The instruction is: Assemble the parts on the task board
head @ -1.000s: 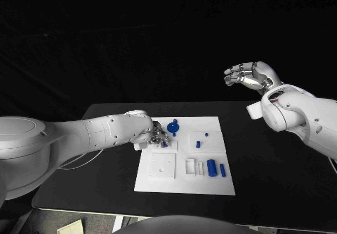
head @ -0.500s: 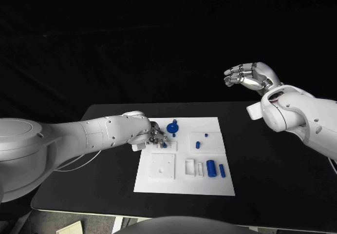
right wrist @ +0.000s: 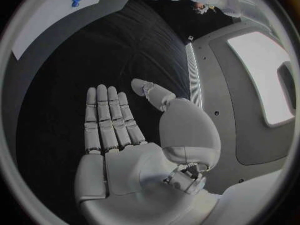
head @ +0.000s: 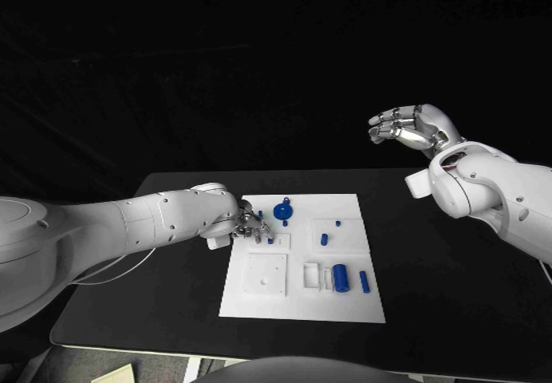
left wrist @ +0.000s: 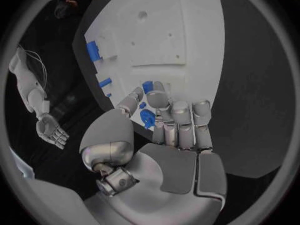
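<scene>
Near the far left corner of the white rectangular task board (head: 301, 254), you have the left hand (head: 246, 227) down low over the board's left edge, its silver fingers (left wrist: 159, 101) bunched together and pointing at the surface. From the left wrist view, a small blue part (left wrist: 147, 87) sits right at the fingertips, between the thumb and the other fingers; you cannot tell from these pictures whether the hand actually grips it or only touches it.

Just beyond that hand, at the board's far edge, stands the round blue disc-shaped part (head: 283, 211) with a stem. Toward the board's middle lies a short blue peg (head: 325, 237), and a smaller blue piece (head: 338, 221) sits near the far right side. Close to the board's right edge, toward the near side, you see a thick blue cylinder (head: 343, 278) lying beside a thin blue rod (head: 364, 280), the two close but apart. White raised blocks and a square recessed plate (head: 267, 272) occupy the near left portion of the board.

The board itself lies in the middle of the black table (head: 448, 271).

Your right hand (head: 412, 126) is raised well above and beyond the table's far right corner, holding nothing. In the head view its fingers look loosely curled; the right wrist view shows them straight, side by side, the thumb apart.
</scene>
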Robot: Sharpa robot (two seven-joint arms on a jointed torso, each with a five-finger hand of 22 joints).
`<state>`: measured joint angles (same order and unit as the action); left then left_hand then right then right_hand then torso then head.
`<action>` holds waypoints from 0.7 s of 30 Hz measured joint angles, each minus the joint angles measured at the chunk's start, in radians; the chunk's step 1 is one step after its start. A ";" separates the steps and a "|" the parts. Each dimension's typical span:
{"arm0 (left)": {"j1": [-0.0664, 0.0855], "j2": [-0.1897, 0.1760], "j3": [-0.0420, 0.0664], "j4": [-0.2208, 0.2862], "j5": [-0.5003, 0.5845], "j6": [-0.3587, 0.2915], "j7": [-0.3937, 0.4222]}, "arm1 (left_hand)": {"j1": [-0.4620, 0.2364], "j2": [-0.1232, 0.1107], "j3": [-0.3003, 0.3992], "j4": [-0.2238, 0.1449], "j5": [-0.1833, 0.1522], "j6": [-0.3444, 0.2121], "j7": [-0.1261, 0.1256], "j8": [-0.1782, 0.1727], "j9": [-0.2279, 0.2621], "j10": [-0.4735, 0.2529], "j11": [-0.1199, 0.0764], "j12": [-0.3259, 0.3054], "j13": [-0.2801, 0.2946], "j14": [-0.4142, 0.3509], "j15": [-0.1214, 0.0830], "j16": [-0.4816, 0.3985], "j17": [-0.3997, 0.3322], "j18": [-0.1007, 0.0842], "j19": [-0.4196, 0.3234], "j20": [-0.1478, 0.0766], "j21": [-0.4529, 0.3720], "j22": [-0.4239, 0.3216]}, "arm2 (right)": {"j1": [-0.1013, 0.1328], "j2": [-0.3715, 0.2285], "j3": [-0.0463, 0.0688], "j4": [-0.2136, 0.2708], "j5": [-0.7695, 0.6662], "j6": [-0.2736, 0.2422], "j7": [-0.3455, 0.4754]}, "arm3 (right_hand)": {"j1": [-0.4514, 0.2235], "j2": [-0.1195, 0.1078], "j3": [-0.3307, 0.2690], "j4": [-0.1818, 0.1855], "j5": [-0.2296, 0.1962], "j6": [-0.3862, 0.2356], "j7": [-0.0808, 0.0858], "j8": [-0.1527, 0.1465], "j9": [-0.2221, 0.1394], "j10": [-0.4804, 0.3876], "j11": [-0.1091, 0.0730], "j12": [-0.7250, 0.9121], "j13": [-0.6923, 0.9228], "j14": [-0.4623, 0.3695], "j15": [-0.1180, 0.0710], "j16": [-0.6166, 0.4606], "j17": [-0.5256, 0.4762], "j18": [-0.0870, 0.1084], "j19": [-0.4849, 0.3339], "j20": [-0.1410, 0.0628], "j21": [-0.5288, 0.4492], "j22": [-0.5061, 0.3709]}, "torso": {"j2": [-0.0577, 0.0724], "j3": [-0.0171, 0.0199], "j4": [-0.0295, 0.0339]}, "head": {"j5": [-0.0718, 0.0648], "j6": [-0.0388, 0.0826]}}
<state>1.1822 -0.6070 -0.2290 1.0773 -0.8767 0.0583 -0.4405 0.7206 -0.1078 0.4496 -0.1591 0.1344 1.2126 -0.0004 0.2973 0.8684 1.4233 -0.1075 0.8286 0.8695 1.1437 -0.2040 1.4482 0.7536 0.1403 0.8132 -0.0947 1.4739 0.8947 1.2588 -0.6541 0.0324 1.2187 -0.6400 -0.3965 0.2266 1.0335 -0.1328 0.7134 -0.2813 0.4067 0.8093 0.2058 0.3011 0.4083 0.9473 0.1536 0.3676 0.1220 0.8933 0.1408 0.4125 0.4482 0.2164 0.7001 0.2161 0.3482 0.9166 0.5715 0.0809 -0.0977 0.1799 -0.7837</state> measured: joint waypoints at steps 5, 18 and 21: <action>0.015 -0.020 0.045 0.022 0.005 -0.003 0.000 | 0.003 -0.003 0.009 0.009 -0.007 -0.003 0.001 -0.008 0.001 -0.005 0.002 -0.001 -0.006 0.000 0.000 -0.002 -0.006 0.000 0.000 0.000 -0.005 -0.001 | 0.000 -0.001 0.000 -0.001 0.002 0.000 0.000 | 0.000 0.000 0.000 0.000 0.001 0.000 0.000 0.000 0.000 0.000 0.000 0.000 0.000 0.000 0.000 0.000 0.000 0.000 0.000 0.000 0.000 0.000 | 0.000 0.0004 0.0003 | 0.002 0.006; 0.083 -0.007 0.060 -0.062 0.030 -0.008 0.010 | 0.030 0.010 0.014 -0.011 0.006 -0.119 0.064 -0.104 -0.038 -0.119 0.063 -0.164 -0.102 -0.097 0.058 -0.140 -0.092 -0.024 -0.086 0.021 -0.110 -0.045 | 0.000 -0.001 0.000 -0.014 0.006 0.000 0.001 | 0.000 0.000 0.000 0.000 0.004 0.000 0.000 0.000 0.000 0.000 0.000 0.000 -0.002 0.000 0.000 0.000 0.000 0.000 0.000 0.000 0.000 0.000 | 0.001 0.0007 -0.0023 | 0.006 0.024; 0.085 0.018 0.060 -0.109 0.029 -0.005 0.013 | 0.030 0.010 0.011 -0.014 0.010 -0.126 0.067 -0.108 -0.044 -0.119 0.063 -0.174 -0.110 -0.097 0.058 -0.143 -0.098 -0.024 -0.086 0.021 -0.112 -0.047 | 0.000 -0.001 0.000 -0.015 0.006 0.000 0.001 | 0.000 0.000 0.000 0.000 0.004 0.000 0.000 0.000 0.000 0.000 0.000 0.000 -0.002 0.000 0.000 0.000 -0.001 0.000 0.000 0.000 0.000 0.000 | 0.002 0.0008 -0.0030 | 0.006 0.029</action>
<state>1.2668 -0.5890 -0.1695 0.9684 -0.8474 0.0531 -0.4277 0.7502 -0.0974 0.4606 -0.1732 0.1442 1.0862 0.0663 0.1889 0.8244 1.3039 -0.0446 0.6543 0.7597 1.0465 -0.1462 1.3049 0.6553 0.1161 0.7271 -0.0734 1.3619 0.8473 1.2588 -0.6547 0.0324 1.2038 -0.6335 -0.3964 0.2274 1.0336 -0.1328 0.7135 -0.2813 0.4106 0.8095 0.2057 0.3011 0.4085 0.9473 0.1536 0.3677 0.1201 0.8933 0.1407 0.4125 0.4476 0.2164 0.7001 0.2160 0.3483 0.9166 0.5739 0.0817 -0.1007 0.1855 -0.7550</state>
